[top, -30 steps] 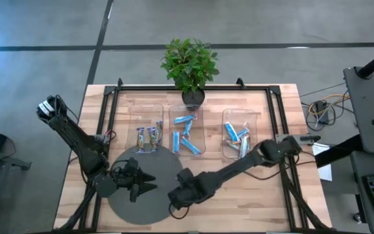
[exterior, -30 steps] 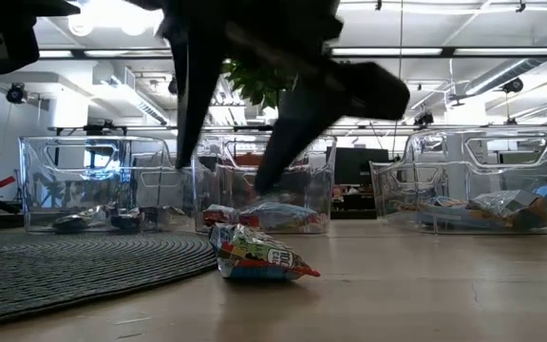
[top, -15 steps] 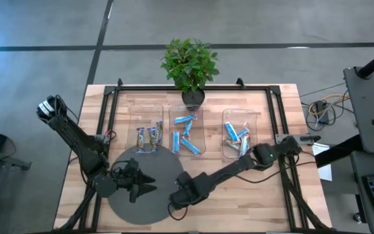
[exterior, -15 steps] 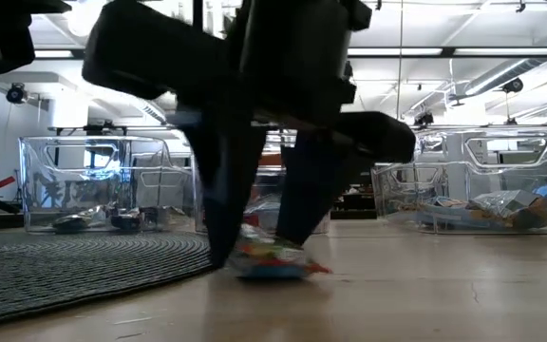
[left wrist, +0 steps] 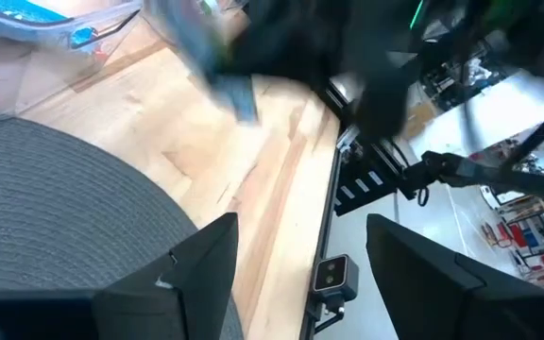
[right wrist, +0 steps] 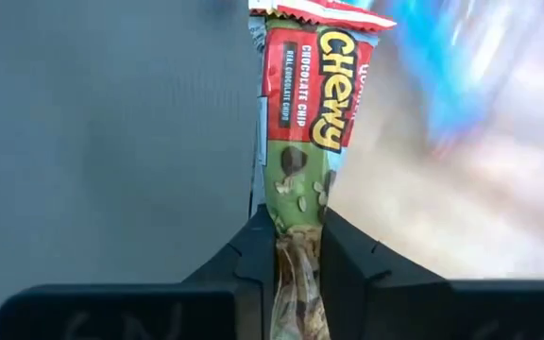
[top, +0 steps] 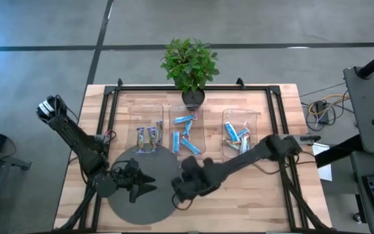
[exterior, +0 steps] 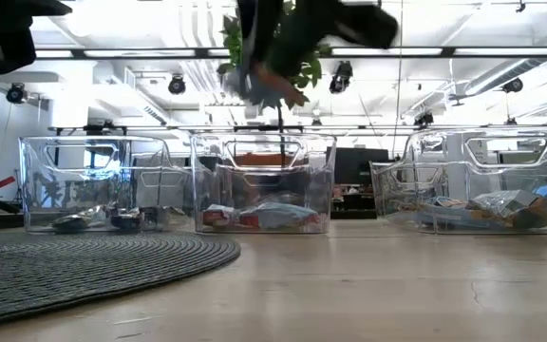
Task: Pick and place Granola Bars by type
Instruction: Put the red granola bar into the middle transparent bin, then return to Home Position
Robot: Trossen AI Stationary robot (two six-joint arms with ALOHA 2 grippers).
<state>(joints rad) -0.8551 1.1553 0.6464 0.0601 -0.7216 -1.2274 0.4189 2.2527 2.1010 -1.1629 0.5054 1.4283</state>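
right end effector clamped a chewy bar by one end, lifted above desk, lower centre. thin pinch; bar could slip mid-carry. left end effector open, idle over mat.

Right gripper near centre of table, raised clear of surface, fingers clamped tight on something thin, arm stretched in from far right. Left gripper raised at near left, fingers half open, pointing right, holding nothing.
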